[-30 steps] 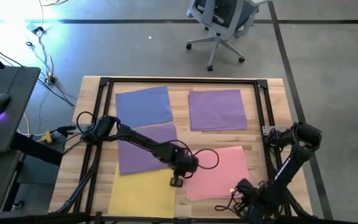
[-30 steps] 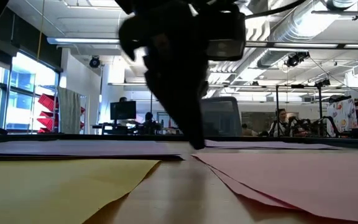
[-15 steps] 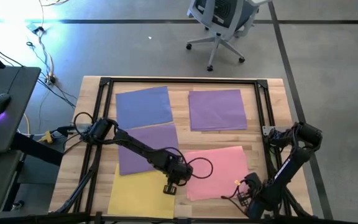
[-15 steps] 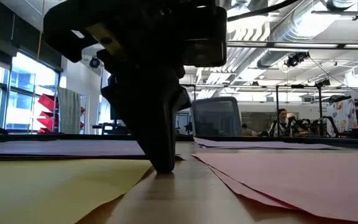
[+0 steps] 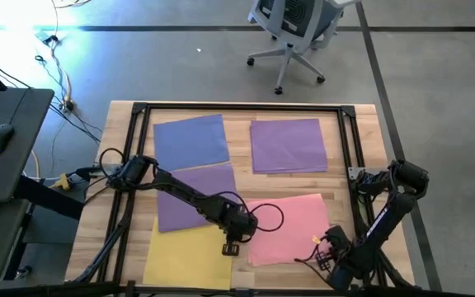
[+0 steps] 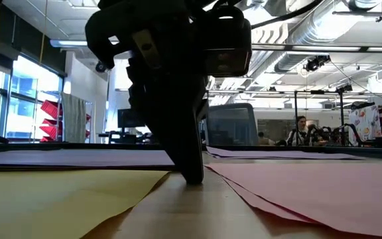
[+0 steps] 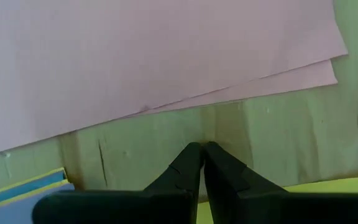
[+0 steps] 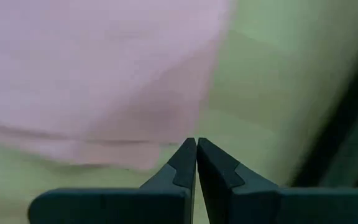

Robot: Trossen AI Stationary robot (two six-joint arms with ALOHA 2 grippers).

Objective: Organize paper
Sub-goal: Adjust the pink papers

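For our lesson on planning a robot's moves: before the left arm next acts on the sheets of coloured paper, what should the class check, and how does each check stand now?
1. Left gripper shut and empty: ok; its fingers meet with nothing between them.
2. Left gripper placed between sheets: ok; its tips stand on bare wood of the wooden table, between the thin yellow paper sheet and the pink paper sheets.
3. Pink sheets squared up: not ok; one edge sticks out beneath another.
4. Right gripper out of the way: ok; it is shut, by the pink sheets' corner.
5. Purple sheet free to move: not ok; the left arm lies across it.
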